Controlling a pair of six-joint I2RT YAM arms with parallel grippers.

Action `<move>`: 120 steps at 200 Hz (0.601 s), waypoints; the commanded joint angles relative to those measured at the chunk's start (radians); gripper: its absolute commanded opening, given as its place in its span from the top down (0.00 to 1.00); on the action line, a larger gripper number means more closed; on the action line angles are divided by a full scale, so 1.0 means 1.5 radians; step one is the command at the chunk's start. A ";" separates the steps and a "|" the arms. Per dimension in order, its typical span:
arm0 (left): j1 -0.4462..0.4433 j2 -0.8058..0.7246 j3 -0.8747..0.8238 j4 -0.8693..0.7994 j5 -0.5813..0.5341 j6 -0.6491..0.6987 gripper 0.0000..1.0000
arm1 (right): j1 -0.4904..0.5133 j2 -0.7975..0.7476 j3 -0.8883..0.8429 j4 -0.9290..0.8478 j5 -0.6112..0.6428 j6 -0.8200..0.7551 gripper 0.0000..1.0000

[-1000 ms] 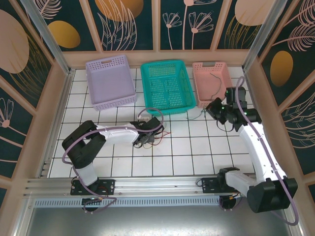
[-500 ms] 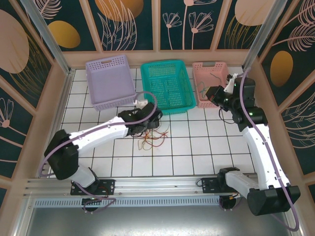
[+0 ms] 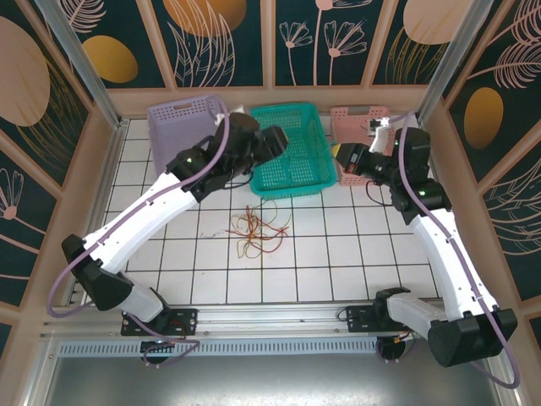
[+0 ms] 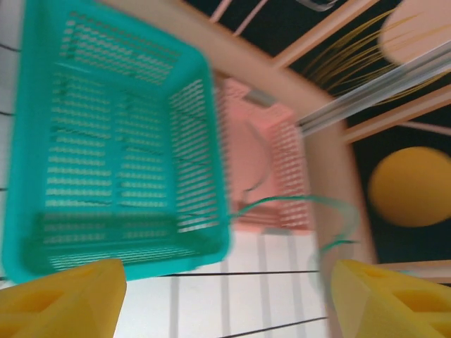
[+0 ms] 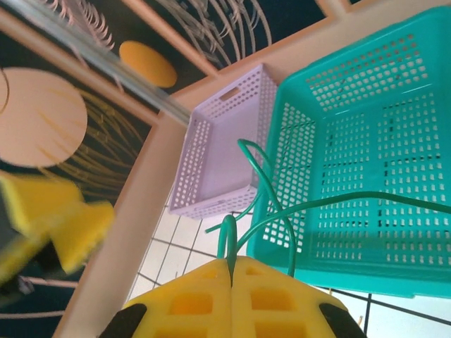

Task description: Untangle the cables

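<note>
- Near edge, overhead view: both arm bases [image 3: 161,321] sit on the rail. The left arm reaches up and across the white tiled table [image 3: 338,262]; the right arm runs up the right side.
- Mid-table: a loose tangle of cables [image 3: 258,228] lies flat on the tiles, just in front of the teal basket [image 3: 296,165]. Thin red, yellow and darker strands loop over each other. It is well apart from both grippers, and nothing touches it.
- Right gripper [image 5: 231,271]: the yellow fingers are pressed together with no gap. A green cable [image 5: 227,243] is pinched at the seam.
- From that pinch the green cable rises, curls over in a loop and drops back. Another length runs off to the right across the front of the teal basket.
- In the overhead view this gripper sits over the left wall of the pink basket [image 3: 363,114], about midway along it.
- Left gripper [image 4: 225,306]: the two yellow fingertips stand wide apart at the bottom corners of its own view. Only tile and the basket rim show between them, so it is holding nothing.
- In the overhead view the head of the left arm hangs over the teal basket's far left corner, beside the lilac basket [image 3: 177,127].
- Left wrist view, blurred: a green strand arcs across the near wall of the pink basket and off to the right. I cannot tell whether it touches the basket.
- Far row against the back wall, left to right: lilac, teal and pink baskets.
- A thin dark strand shows inside the pink basket in the left wrist view.
</note>
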State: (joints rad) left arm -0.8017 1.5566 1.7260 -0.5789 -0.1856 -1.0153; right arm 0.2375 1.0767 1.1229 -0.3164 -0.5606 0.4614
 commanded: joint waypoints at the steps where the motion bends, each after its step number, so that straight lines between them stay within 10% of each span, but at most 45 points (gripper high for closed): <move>1: 0.011 0.059 0.084 -0.025 0.101 -0.074 0.23 | 0.046 0.015 0.000 0.026 0.025 -0.068 1.00; 74: 0.023 0.145 0.140 -0.110 0.196 -0.231 0.25 | 0.169 0.028 0.008 0.025 0.206 -0.187 1.00; 120: 0.052 0.086 -0.017 0.063 0.220 -0.341 0.26 | 0.217 0.021 -0.016 0.040 0.214 -0.212 1.00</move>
State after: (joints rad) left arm -0.7494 1.7523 1.7977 -0.6319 0.1150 -1.3983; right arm 0.5259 1.1275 1.1210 -0.3092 -0.2771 0.1913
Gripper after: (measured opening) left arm 0.747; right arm 0.051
